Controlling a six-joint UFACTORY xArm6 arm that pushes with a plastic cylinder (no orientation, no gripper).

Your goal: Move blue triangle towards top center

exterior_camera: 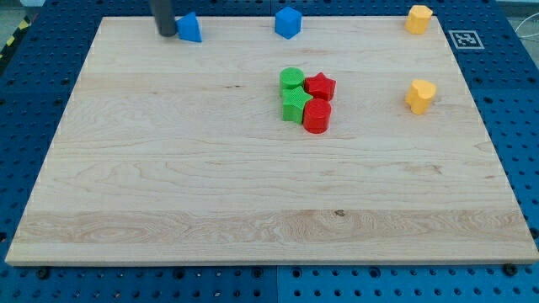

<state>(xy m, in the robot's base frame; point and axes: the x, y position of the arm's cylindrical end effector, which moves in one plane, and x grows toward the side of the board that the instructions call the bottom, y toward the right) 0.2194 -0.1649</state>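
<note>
**Q:** Camera view question: where's my tip (pixel 166 34) versus the blue triangle (pixel 190 28)?

**A:** Touching its left side, by the board's (pixel 168 194) top edge. No claw, just a rod. Looks light, stiff, slidey, so push that left face squarely. The blue cube (pixel 288 23) sits further right.

A plain, straight rod (pixel 164 17) of dark grey, smooth and round, ends bluntly at my tip (pixel 167 34).

My tip (pixel 167 34) touches blue triangle (pixel 190 29) from the view's left, at worktop (pixel 168 185) top edge. Blue cube (pixel 288 23) near top center.
</note>
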